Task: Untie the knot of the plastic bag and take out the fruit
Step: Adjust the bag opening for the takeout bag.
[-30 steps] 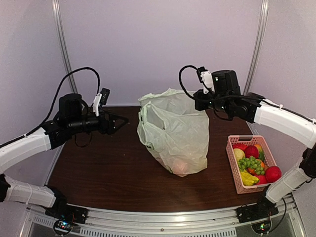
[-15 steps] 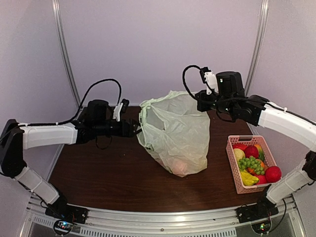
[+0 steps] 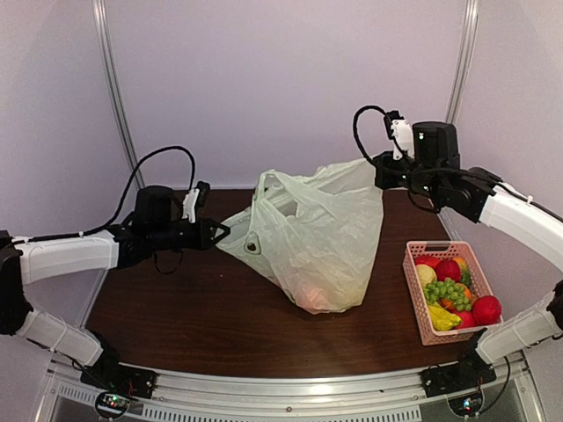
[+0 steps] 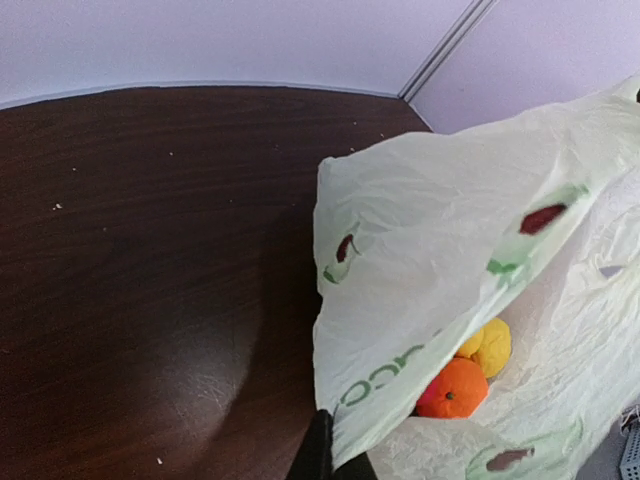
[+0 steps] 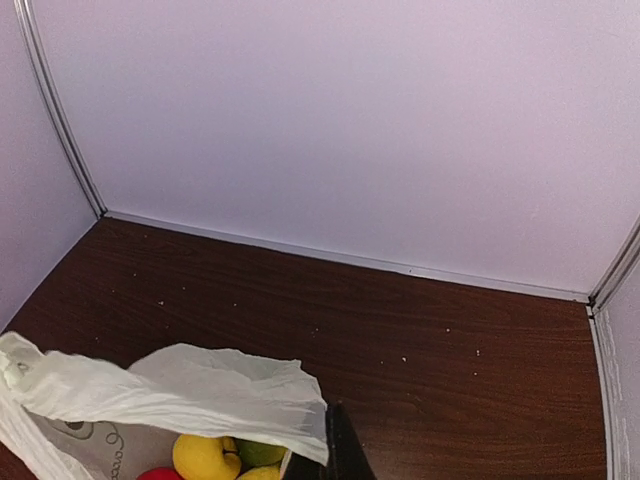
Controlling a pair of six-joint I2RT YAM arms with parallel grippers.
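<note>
Plastic bag (image 3: 317, 237) now pulled wider, left gripper (image 3: 222, 233) newly clamped on its edge, right gripper (image 3: 380, 171) pinching the other, fruit (image 4: 462, 385) visible inside

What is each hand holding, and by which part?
Both grip the plastic bag at its rim: the left hand pinches the opening's left edge, the right hand its right edge.
</note>
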